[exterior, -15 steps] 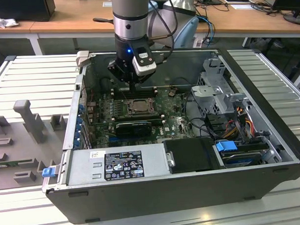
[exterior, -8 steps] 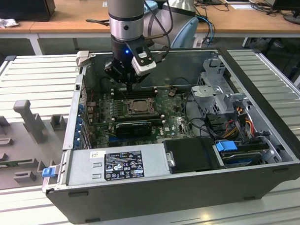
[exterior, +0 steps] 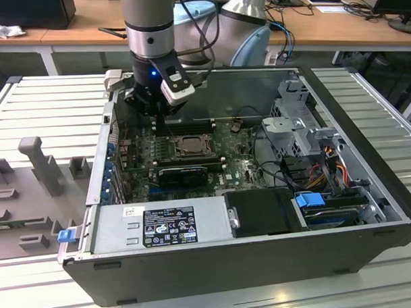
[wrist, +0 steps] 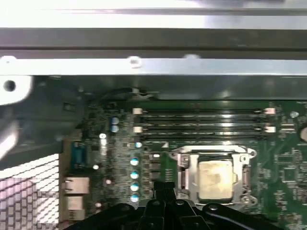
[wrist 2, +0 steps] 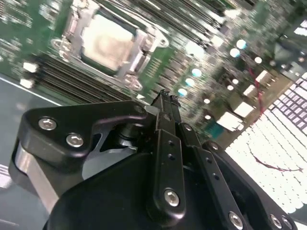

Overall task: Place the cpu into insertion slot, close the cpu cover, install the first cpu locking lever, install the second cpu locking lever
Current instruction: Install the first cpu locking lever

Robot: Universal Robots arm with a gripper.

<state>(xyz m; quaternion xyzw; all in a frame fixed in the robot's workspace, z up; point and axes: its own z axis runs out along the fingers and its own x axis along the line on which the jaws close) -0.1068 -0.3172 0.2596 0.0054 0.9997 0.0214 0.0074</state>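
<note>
Cpu (wrist: 217, 178) sits face up in the insertion slot (wrist: 185, 178) on the green board, framed by the cpu cover (wrist: 214, 154) lying flat around it. Long memory slots (wrist: 201, 120) run just beside the socket, with a row of capacitors (wrist: 135, 168) near them. In the exterior view, the open computer case (exterior: 216, 268) rests on a slatted metal table (exterior: 49, 119), its power supply (exterior: 161, 226) near the front wall. Both wrist views bring out the chip's pale face (wrist 2: 106, 42). The gripper (wrist 2: 165, 103) hovers beside the socket with fingertips pressed together, holding nothing.
</note>
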